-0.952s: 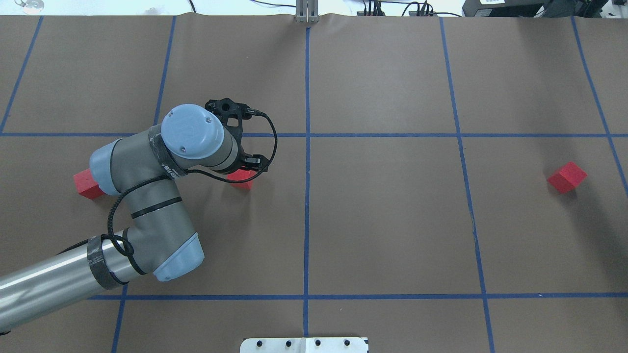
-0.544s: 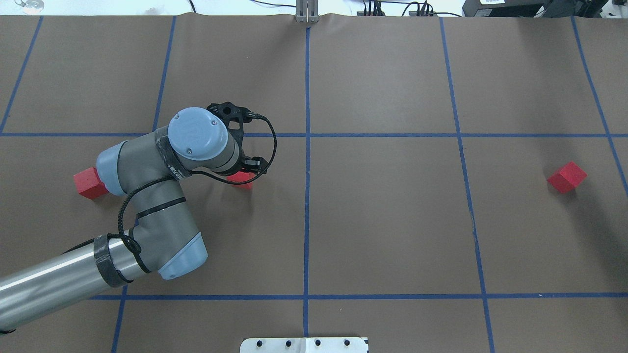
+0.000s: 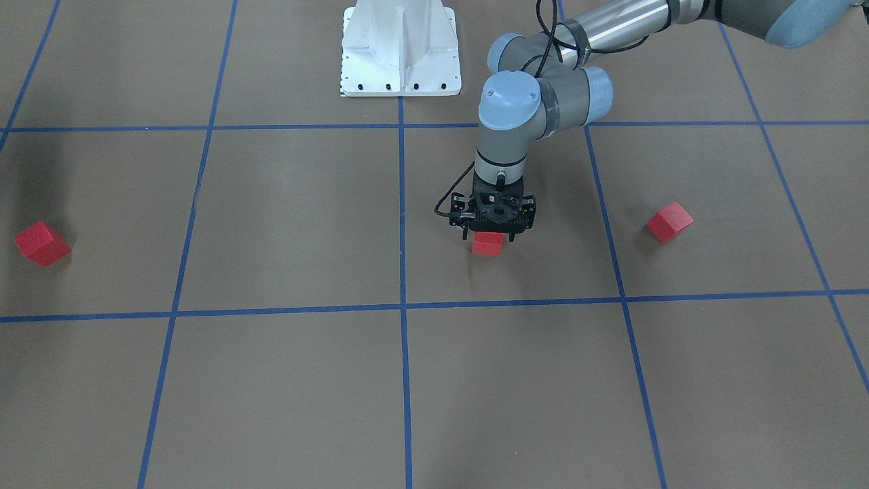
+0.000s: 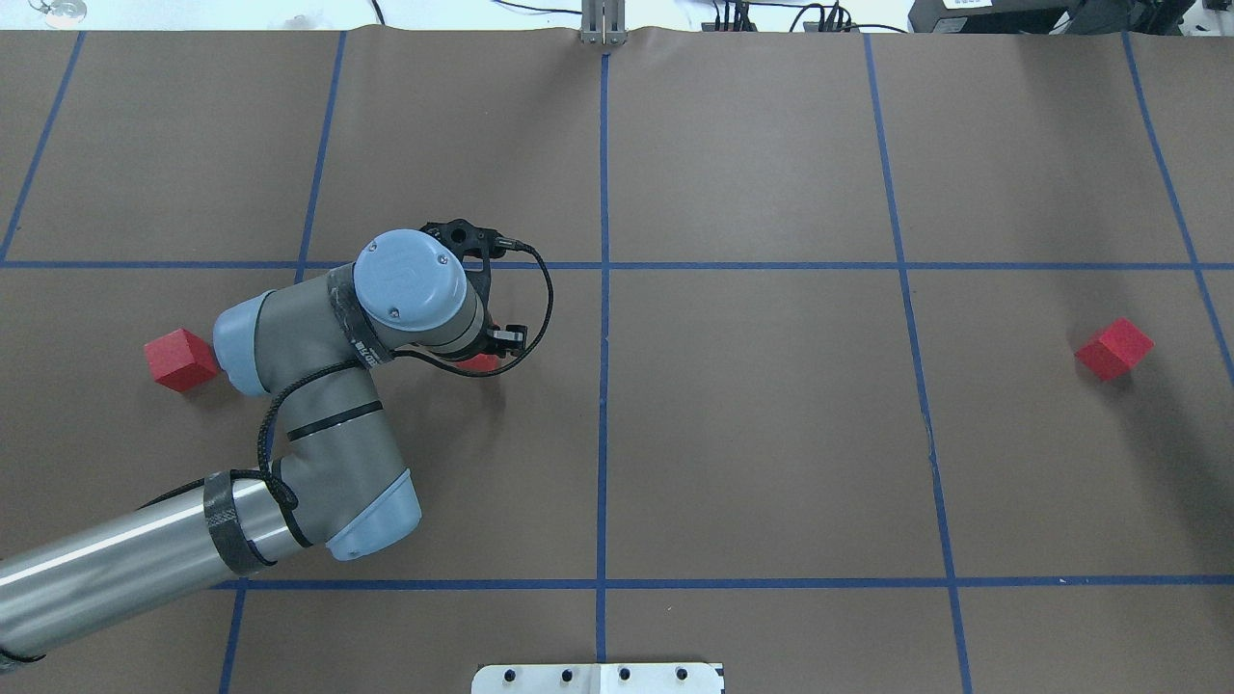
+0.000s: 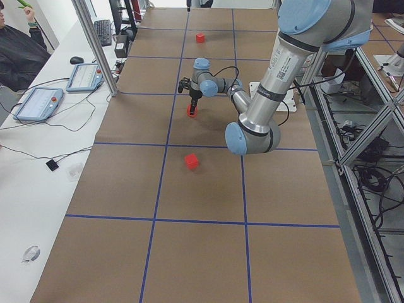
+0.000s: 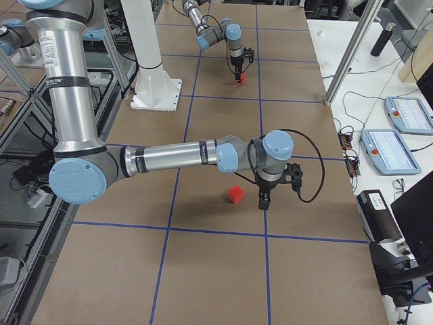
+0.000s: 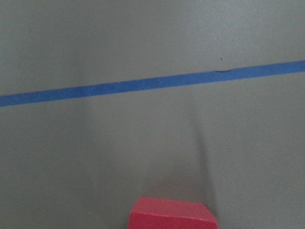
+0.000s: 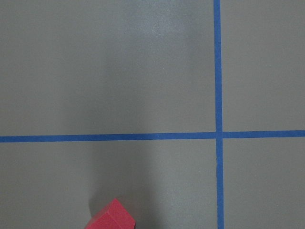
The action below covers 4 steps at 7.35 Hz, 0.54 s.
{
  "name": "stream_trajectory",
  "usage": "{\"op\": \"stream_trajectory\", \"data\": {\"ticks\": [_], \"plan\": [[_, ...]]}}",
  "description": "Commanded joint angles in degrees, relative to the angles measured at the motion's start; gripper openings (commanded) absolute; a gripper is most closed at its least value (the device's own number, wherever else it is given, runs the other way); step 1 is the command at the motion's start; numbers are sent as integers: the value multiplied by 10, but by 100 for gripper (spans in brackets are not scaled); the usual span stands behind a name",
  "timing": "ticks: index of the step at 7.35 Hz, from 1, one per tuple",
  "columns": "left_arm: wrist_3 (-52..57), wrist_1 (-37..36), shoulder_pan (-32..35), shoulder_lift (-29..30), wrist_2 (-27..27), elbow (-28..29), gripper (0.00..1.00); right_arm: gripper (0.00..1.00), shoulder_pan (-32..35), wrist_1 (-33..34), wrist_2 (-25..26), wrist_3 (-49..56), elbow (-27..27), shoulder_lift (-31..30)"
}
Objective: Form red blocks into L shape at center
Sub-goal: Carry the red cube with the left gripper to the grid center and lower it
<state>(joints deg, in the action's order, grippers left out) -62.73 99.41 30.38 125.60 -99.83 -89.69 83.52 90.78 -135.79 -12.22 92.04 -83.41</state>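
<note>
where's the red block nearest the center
In the front-facing view, that red block sits under the left tool, just right of the middle blue line.

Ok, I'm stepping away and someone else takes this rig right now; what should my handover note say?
Left gripper: directly over one red block, on the left of the center crossing; grip unclear.
Right gripper: beside the right-end block, apart from it; wide open.
Third block: loose at the left end.
Done: nothing placed. Left: bring all three to the center, form the L.
</note>
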Motion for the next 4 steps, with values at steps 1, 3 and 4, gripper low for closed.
{"op": "stream_trajectory", "data": {"ticks": [1, 3, 4], "plan": [[-3, -8, 5, 1, -4, -17, 0, 99, 0, 1, 0, 0, -1, 1], [-4, -21, 34, 30, -21, -15, 0, 99, 1, 1, 0, 0, -2, 5], [-14, -54, 35, 72, -23, -1, 0, 99, 1, 1, -5, 0, -1, 5]]}}
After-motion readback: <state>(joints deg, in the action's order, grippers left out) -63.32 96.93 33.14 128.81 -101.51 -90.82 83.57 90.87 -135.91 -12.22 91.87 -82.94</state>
